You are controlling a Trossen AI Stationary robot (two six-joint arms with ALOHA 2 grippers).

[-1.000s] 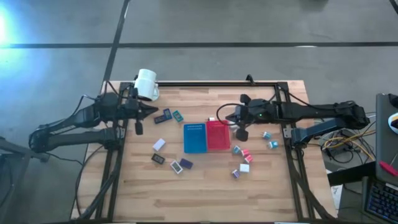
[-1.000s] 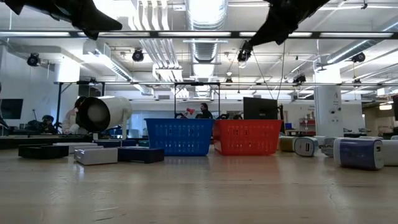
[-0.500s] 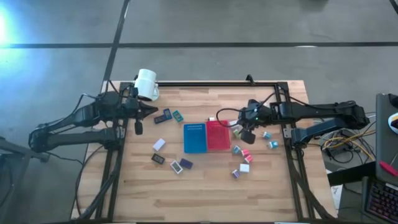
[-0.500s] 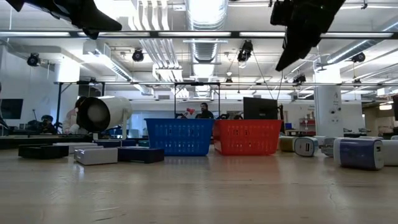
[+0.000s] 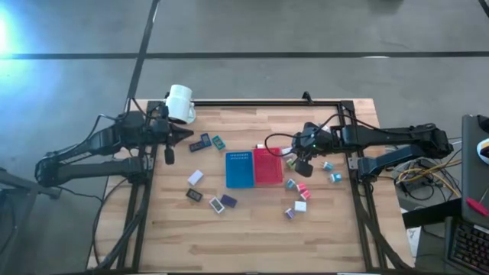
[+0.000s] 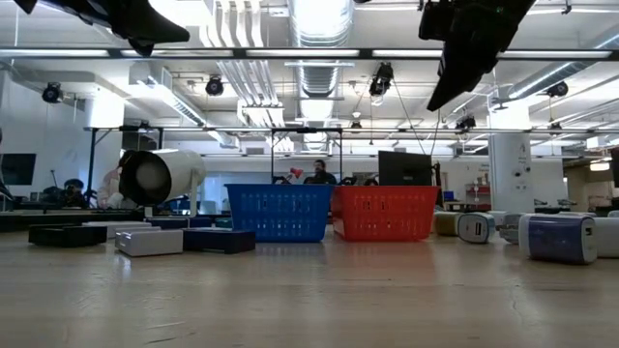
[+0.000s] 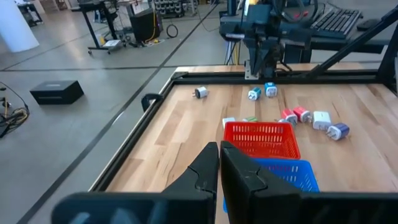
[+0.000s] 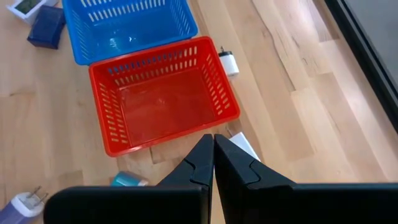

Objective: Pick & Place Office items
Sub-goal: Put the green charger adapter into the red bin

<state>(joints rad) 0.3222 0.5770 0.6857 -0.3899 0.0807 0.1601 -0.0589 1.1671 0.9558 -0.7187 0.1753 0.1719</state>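
Note:
The office items lie flat on the table in the high view: flat rectangular pieces [image 5: 195, 177] left of the blue basket [image 5: 239, 156], and small clip-like ones [image 5: 302, 189] right of the red basket [image 5: 268, 153]. My right gripper [image 5: 293, 155] is shut and tipped down, high above the table beside the red basket's right wall [image 8: 227, 93]. It hangs over a white piece [image 8: 240, 145]. My left gripper [image 5: 189, 135] is shut and waits high above the table's left side, near two dark and teal pieces [image 5: 205, 141]. Neither gripper holds anything.
A white mug [image 5: 180, 103] lies on its side at the far left corner. A small white plug-like piece [image 8: 229, 62] sits beyond the red basket's far corner. The two baskets stand side by side mid-table [image 6: 279, 213]. Bare wood stretches along the near edge.
My right gripper has drawn back from over the red basket's far right corner toward the table's right edge and has tipped from pointing left to pointing downward. It has stayed shut. In the last half second it has barely moved.

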